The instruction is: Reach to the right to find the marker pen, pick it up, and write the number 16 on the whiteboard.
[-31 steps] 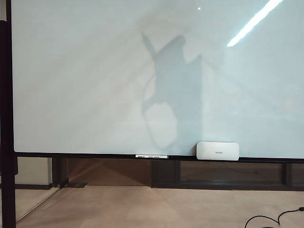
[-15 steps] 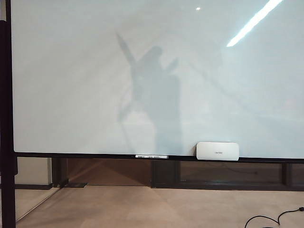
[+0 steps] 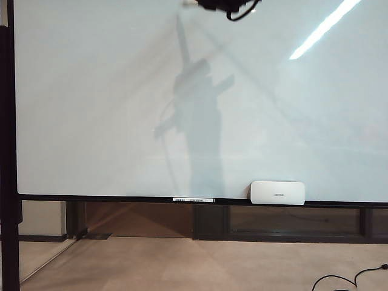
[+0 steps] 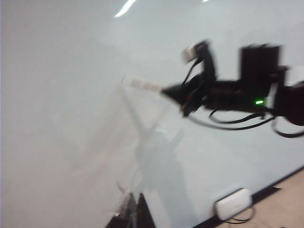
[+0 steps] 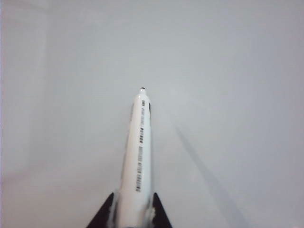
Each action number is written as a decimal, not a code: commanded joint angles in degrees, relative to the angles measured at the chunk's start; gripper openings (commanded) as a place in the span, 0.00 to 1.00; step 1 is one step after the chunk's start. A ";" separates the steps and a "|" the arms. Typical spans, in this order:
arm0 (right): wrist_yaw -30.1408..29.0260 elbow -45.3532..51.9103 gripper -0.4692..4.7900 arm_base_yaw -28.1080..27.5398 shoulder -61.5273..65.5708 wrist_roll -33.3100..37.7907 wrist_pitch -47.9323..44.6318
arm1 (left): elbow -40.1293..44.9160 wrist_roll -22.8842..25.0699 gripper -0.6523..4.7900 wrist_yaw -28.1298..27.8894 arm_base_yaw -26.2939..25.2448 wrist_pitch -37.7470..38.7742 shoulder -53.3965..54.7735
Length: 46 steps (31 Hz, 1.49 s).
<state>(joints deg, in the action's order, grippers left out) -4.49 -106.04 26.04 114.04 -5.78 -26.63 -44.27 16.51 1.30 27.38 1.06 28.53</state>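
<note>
White board (image 3: 109, 109) fills nearly all we see, its surface bare of any strokes. Our left hand (image 4: 135, 209) shows only as dark finger ends at the frame's edge; we cannot tell whether it is open or closed. Beyond it, our right hand (image 5: 128, 209) is clamped on the white pen (image 5: 137, 156), whose tip points at the board ahead of the fingers; whether it touches, we cannot tell. Low and well apart sits the white eraser (image 3: 277, 192).

Black arm (image 4: 237, 92), looping cables, green light.
</note>
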 commanded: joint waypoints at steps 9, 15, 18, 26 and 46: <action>4.44 -0.42 0.08 0.85 3.23 -1.77 -11.10 | -0.17 -3.19 0.11 -3.45 0.02 -11.19 4.46; 7.17 -0.44 0.08 1.73 3.63 -3.48 -16.00 | 1.16 -3.17 0.11 -3.54 0.00 -15.65 6.91; 7.37 -0.46 0.08 2.10 4.02 -4.81 -16.96 | 1.16 -3.10 0.11 -3.52 -0.04 -15.30 7.65; 9.75 -0.46 0.08 2.21 4.35 -5.95 -16.96 | 1.16 -2.99 0.11 -3.65 -0.04 -15.72 7.63; 9.92 -0.81 0.08 1.84 5.53 -6.47 -18.64 | 1.16 -3.02 0.11 -3.67 -0.02 -13.70 7.69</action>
<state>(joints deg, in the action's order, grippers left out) 5.19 -106.37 27.92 119.74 -12.08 -44.21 -42.89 13.47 -2.17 27.35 -12.38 36.32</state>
